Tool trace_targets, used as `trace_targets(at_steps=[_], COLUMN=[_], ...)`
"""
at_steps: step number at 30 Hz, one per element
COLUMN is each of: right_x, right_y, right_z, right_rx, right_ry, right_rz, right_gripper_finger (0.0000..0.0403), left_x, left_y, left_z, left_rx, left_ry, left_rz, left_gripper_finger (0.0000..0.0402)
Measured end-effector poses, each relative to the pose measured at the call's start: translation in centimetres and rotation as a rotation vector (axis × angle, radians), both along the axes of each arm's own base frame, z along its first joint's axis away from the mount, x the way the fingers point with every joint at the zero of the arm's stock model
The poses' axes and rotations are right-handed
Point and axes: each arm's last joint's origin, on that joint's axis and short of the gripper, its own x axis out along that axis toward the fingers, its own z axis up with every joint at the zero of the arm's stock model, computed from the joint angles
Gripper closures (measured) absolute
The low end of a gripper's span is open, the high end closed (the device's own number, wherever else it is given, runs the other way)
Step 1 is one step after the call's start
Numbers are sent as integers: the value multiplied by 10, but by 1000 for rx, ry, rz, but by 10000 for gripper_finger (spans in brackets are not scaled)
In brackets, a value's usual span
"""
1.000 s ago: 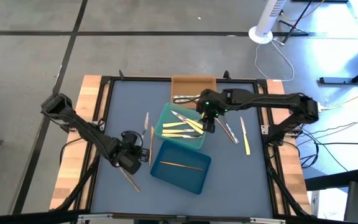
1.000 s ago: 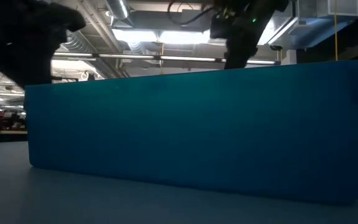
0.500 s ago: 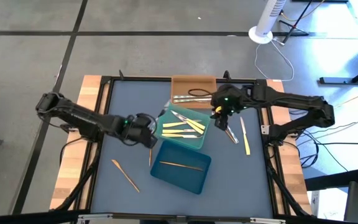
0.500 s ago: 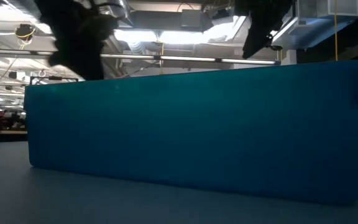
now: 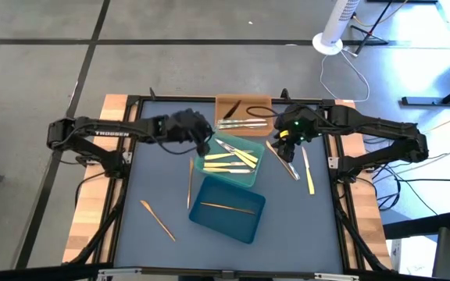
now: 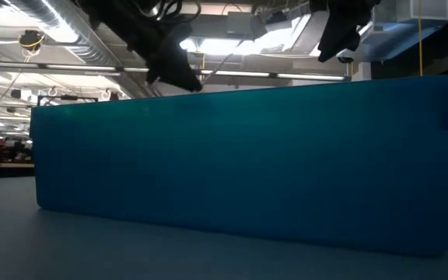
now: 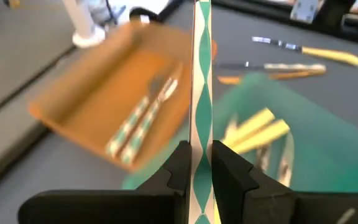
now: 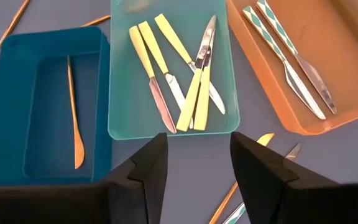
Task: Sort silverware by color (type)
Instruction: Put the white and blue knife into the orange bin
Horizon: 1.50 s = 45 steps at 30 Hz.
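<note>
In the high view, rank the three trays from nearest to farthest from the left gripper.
From the left gripper:
1. Teal-green tray, right beside it at the tray's left edge.
2. Orange tray, beyond it at the table's far edge.
3. Dark blue tray, toward the near edge.

Three trays (image 5: 226,167) mid-table, utensils (image 5: 227,161) inside and around

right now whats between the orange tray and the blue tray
The teal tray holding yellow-handled utensils lies between the orange tray and blue tray, seen in the high view.
</note>
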Motion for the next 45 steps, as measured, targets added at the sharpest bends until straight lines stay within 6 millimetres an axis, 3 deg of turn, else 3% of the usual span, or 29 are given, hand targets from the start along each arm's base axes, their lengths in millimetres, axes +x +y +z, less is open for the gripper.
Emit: trace_targets(at_steps=[10, 20, 30, 40, 45], right_x=[1, 0, 0, 0, 0], right_y=[0, 0, 0, 0, 0], right_z=[0, 0, 0, 0, 0], right_rx=[-1, 13, 15, 15, 15], right_ry=[-4, -2, 0, 0, 0], right_rz=[0, -13, -15, -15, -15], right_gripper_finger=[239, 239, 239, 239, 239], left_x=[5, 63, 112, 121, 119], left_y=[45, 85, 110, 116, 122], left_z=[9, 10, -21, -63, -68], left_rx=[81, 122, 155, 143, 132], left_ry=[-41, 77, 342, 473, 489], left_rz=[-21, -98, -215, -213, -203], left_gripper_finger=[366, 365, 365, 365, 365])
